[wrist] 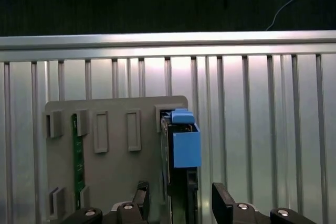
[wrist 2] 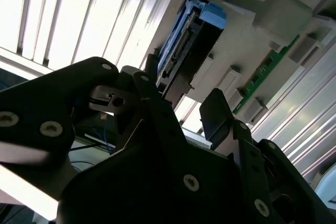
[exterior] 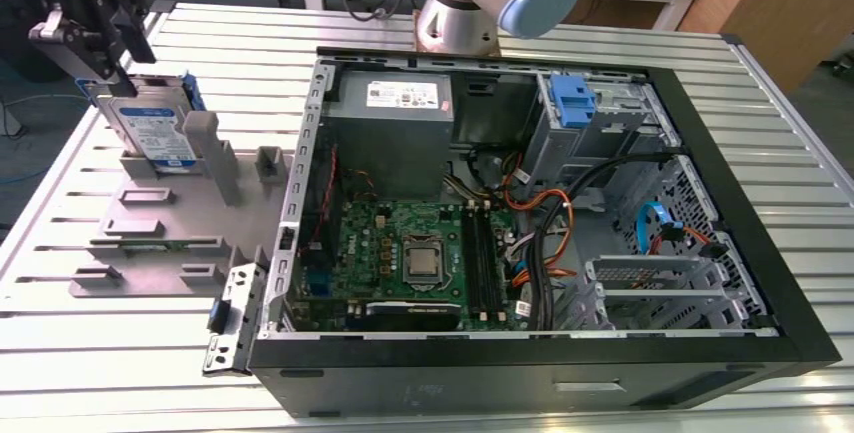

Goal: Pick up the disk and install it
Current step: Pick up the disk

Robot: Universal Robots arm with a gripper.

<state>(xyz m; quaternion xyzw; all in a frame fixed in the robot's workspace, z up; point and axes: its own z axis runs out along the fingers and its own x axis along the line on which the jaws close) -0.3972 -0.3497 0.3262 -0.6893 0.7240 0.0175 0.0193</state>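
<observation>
Here, grey plastic stand (exterior: 80, 358) carries the disk (exterior: 151, 135), upright

- The disk (exterior: 150, 131): silver metal face with a smooth white-and-blue label, framed in blue plastic.
- The stand (exterior: 147, 223): matt grey plastic.
- The table (exterior: 94, 373): ribbed bare metal with a brushed sheen.
- The computer case (exterior: 441, 393): matt black outside, bare perforated sheet metal inside.
- The gripper (wrist: 181, 198): matt black, with bright metal screws.
- The robot arm (exterior: 461, 3): smooth silver-grey shell, softly glossy light-blue cap.
</observation>
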